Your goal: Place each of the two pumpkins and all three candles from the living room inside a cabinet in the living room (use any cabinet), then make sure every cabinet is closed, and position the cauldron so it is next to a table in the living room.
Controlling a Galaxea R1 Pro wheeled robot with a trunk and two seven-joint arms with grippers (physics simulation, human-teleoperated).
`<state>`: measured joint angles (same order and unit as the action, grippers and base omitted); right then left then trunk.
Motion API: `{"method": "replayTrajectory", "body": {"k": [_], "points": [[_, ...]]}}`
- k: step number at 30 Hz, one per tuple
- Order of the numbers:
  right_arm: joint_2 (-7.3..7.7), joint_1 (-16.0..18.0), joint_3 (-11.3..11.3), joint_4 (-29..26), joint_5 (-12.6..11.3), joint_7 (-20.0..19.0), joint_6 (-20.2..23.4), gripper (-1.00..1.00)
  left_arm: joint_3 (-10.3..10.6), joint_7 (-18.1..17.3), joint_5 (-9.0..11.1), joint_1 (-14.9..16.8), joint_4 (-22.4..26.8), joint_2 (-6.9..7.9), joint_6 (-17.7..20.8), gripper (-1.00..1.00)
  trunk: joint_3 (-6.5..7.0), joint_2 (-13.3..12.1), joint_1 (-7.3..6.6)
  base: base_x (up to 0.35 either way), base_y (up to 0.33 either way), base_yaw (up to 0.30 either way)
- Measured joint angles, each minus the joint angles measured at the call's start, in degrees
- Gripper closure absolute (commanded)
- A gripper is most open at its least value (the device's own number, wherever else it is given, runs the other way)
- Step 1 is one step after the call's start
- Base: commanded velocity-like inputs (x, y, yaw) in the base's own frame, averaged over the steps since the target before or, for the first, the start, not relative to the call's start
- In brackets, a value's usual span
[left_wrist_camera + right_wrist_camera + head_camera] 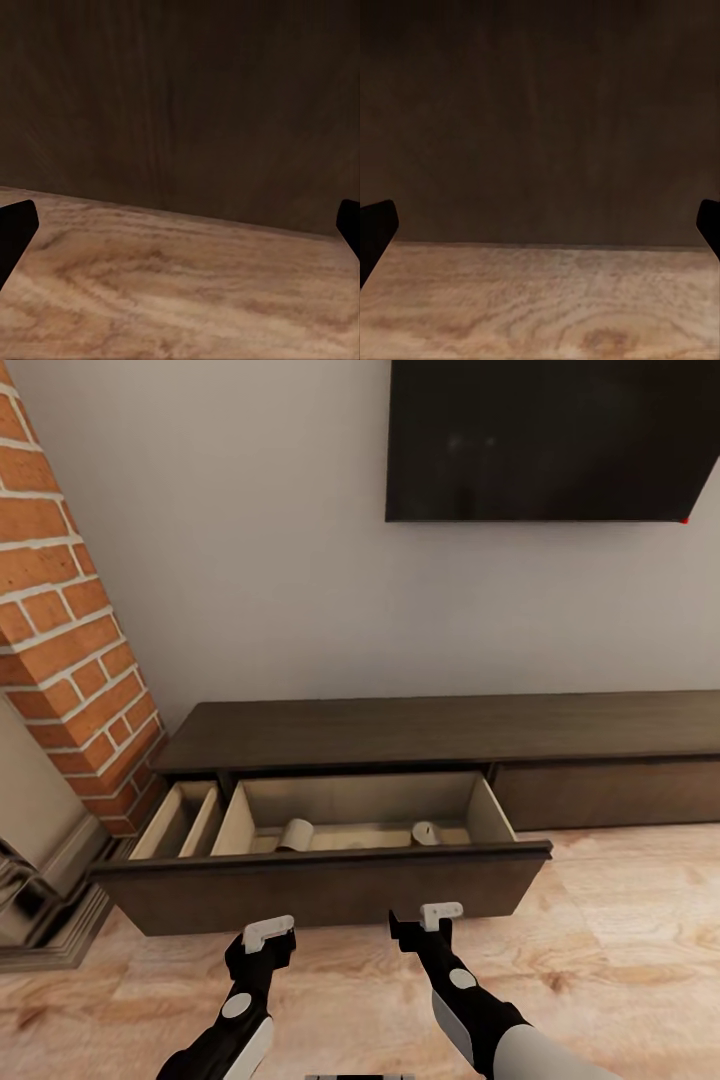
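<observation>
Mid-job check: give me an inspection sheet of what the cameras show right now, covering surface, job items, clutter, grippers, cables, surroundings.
Surface: pale wood floor; dark cabinet top bare.
Job's things: cabinet drawer pulled open, pale inside; two pale cylinders, likely candles, lying in it, one toward the left, one toward the right. The drawer front to its right is shut.
Clutter: nothing seen.
Grippers: left gripper and right gripper both open, empty, low in front of the open drawer's front; not touching it as far as I can tell.
Cables: nothing seen.
Surroundings: brick column at left, dark screen on the wall above.
</observation>
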<state>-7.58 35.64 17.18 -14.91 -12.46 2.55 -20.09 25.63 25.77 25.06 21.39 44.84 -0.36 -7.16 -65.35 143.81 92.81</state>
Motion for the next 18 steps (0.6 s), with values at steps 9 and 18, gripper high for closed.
{"method": "replayTrajectory", "body": {"k": [9, 18], "points": [[0.0, 0.0, 0.0, 0.0, 0.0, 0.0, 0.0, -1.0, 0.0, 0.0, 0.0, 0.0, 0.0, -0.03, 0.0, -1.0, 0.0, 0.0, 0.01, 0.107, 0.0, 0.0], [0.0, 0.0, 0.1, 0.0, 0.1, 0.0, 0.0, -1.0, 0.0, 0.0, 0.0, 0.0, 0.0, 0.05, 0.0, -1.0, 0.0, 0.0, 0.01, 0.127, 0.0, 0.0]]}}
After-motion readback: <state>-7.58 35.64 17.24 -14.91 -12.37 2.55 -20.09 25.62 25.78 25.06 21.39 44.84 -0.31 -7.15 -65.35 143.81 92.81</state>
